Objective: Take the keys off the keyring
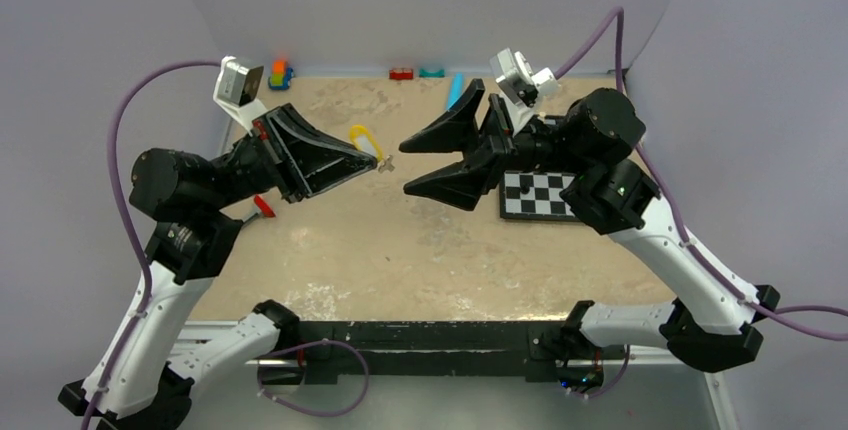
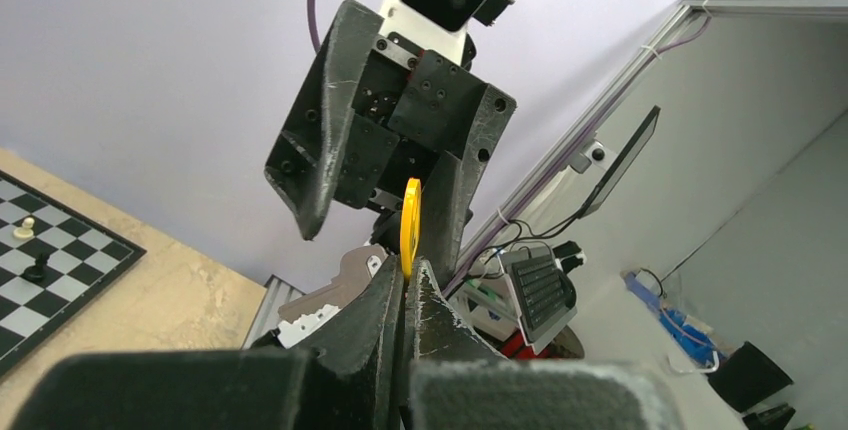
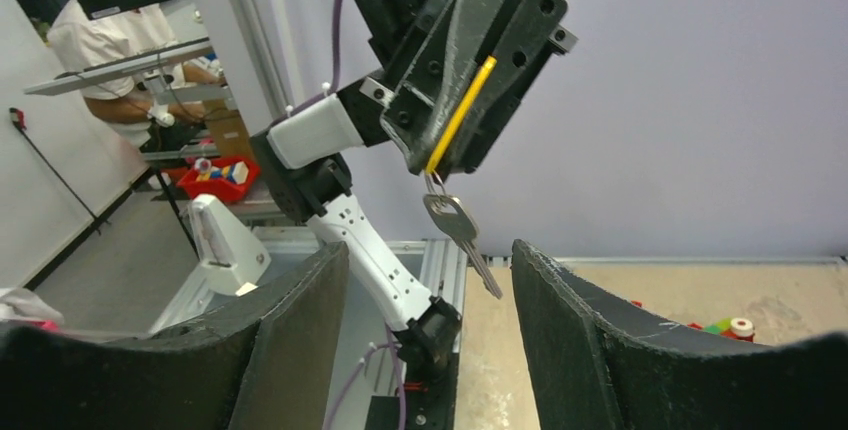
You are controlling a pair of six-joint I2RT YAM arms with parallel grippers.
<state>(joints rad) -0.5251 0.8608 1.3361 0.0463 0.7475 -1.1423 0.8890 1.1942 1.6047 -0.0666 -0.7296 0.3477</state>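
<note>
No text, label, brand, number or sign can be read on anything in view.

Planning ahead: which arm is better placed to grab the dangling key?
Right. The open right end effector faces the silver key hanging below the left end effector, shut on the yellow piece.

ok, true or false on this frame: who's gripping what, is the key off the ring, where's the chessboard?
1. The left gripper is shut on the yellow tag. True.
2. The right gripper is clamped on the silver key. False: its jaws are open and the key hangs untouched.
3. The silver key hangs from the keyring. True.
4. The chessboard lies under the left arm. False: it lies by the right arm.
</note>
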